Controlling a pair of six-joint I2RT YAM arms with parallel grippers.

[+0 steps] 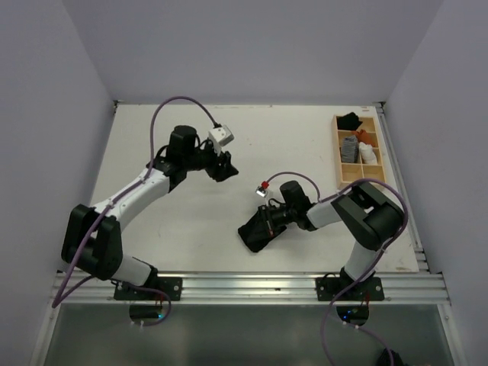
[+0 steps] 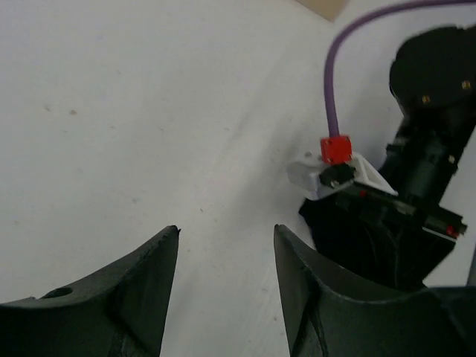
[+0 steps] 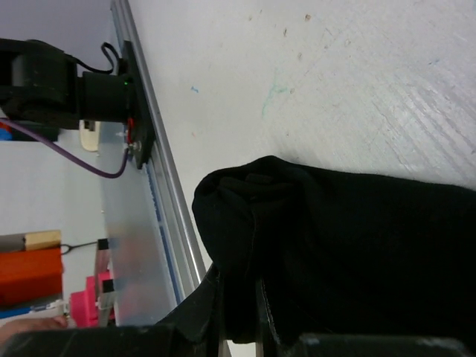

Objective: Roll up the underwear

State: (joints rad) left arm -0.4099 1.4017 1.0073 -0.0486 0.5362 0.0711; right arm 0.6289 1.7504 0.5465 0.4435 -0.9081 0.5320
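The black underwear [image 1: 258, 231] lies partly rolled on the white table, near the front centre. My right gripper [image 1: 273, 217] is low over it and shut on a fold of the fabric. In the right wrist view the bunched underwear [image 3: 335, 253] fills the lower right, and a thick fold sits pinched in the right gripper [image 3: 238, 290]. My left gripper [image 1: 222, 167] hovers apart, up and to the left of the garment. The left wrist view has this left gripper [image 2: 227, 234] open over bare table, with nothing between its fingers [image 2: 141, 275]. The right arm's wrist [image 2: 416, 171] shows ahead of it.
A wooden divided tray [image 1: 340, 152] stands at the back right. It holds a black bundle [image 1: 350, 120], a grey striped roll [image 1: 349, 147] and a white roll [image 1: 368, 155]. A metal rail [image 1: 252, 286] runs along the near table edge, close to the garment.
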